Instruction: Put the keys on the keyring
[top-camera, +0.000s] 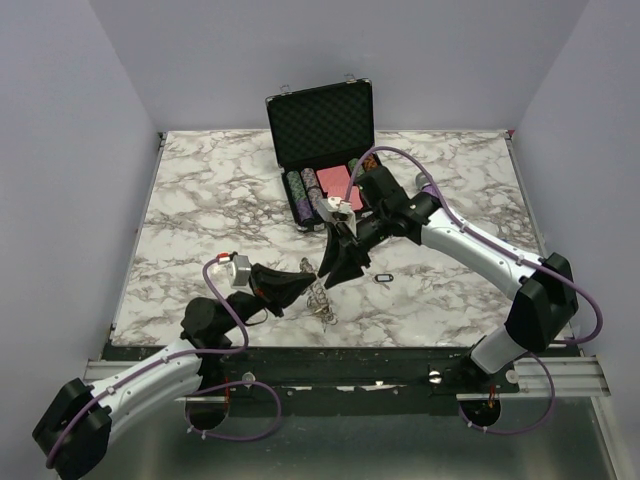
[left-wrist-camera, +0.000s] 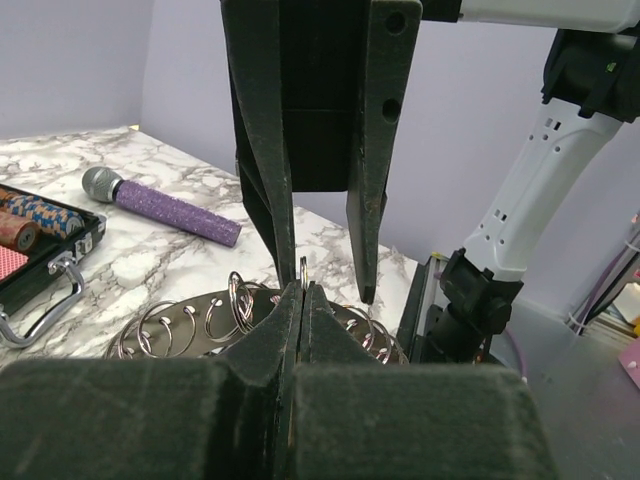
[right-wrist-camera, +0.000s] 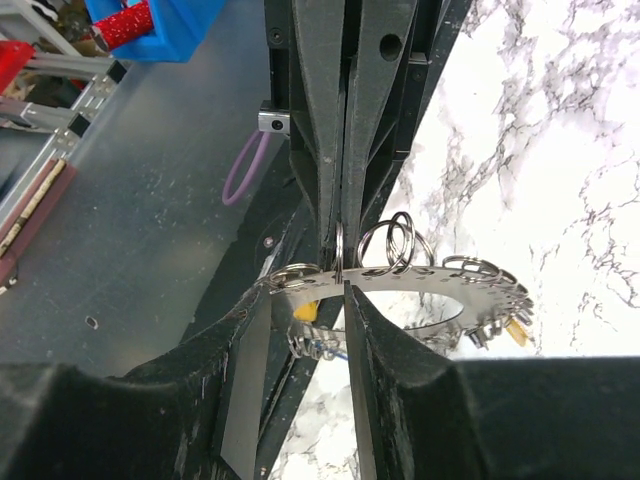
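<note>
Lower centre of overhead view: large silver metal keyring (top-camera: 321, 297) fringed with small loops. Pinched at one upright loop (left-wrist-camera: 303, 268) by left gripper (left-wrist-camera: 297, 305), clenched; straddled by right gripper (right-wrist-camera: 308, 300), parted. Keep pinch steady; pry loop gently, no twisting.

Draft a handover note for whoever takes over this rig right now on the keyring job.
Left gripper: shut on a small loop of the keyring, near the table's front edge.
Right gripper: open, straddling that loop.
Done: yellow pieces, probably keys, hang under the ring.
To do: one small dark piece, likely a key, lies loose on the table right of the ring.
</note>
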